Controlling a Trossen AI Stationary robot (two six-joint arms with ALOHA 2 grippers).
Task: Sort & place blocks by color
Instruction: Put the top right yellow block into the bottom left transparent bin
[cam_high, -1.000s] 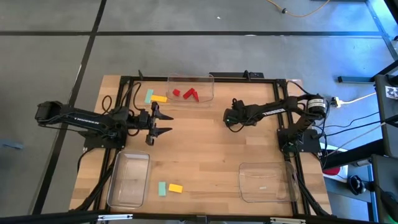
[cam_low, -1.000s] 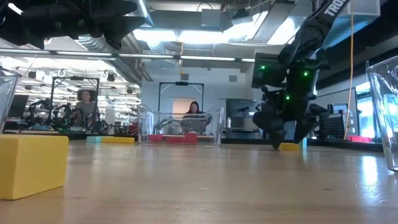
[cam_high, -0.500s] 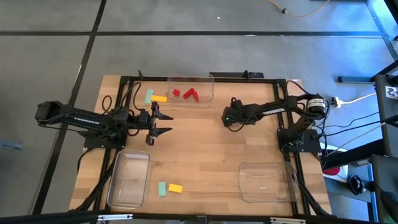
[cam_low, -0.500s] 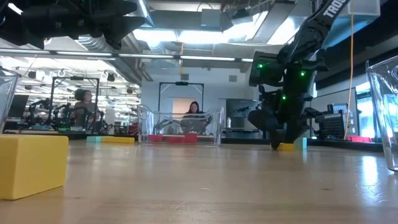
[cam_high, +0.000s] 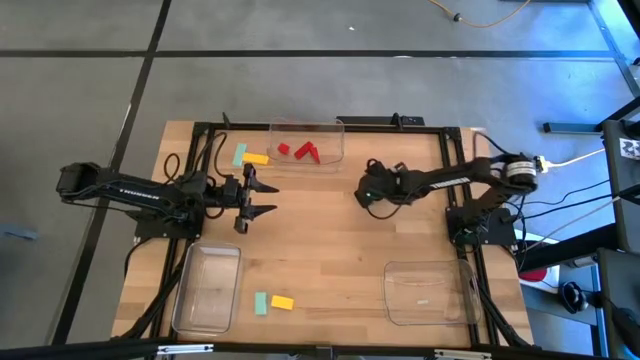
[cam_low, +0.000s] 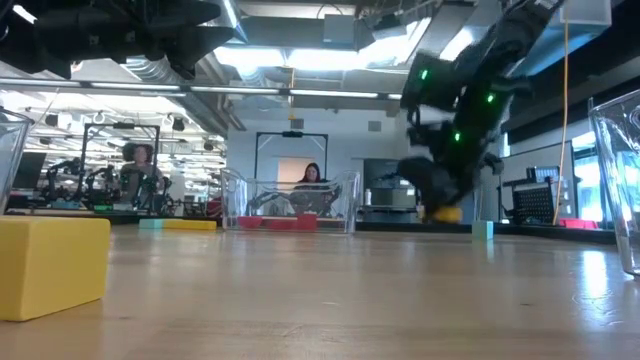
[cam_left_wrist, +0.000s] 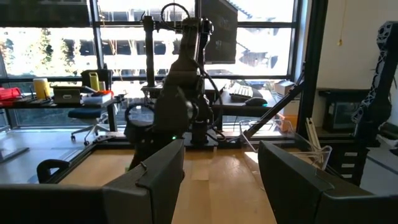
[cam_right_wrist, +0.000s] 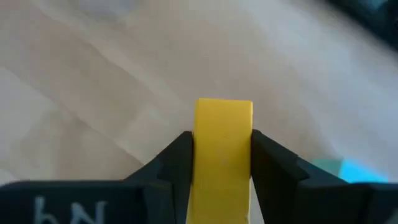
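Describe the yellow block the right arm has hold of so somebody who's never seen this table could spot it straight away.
Start at the clear plastic tray holding red blocks at the table's far edge, then move toward the right arm. The right gripper has its jaws shut on a small yellow block, lifted just off the wood. The other yellow blocks lie flat on the table; a pale teal block sits on the wood below.

bright ceiling lights glare in low view; right wrist view blurred in the background.

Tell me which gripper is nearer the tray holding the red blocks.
Left, narrowly. The left gripper waits open just off the tray's left corner; the right gripper, shut on a yellow block, hovers slightly farther off its right corner.
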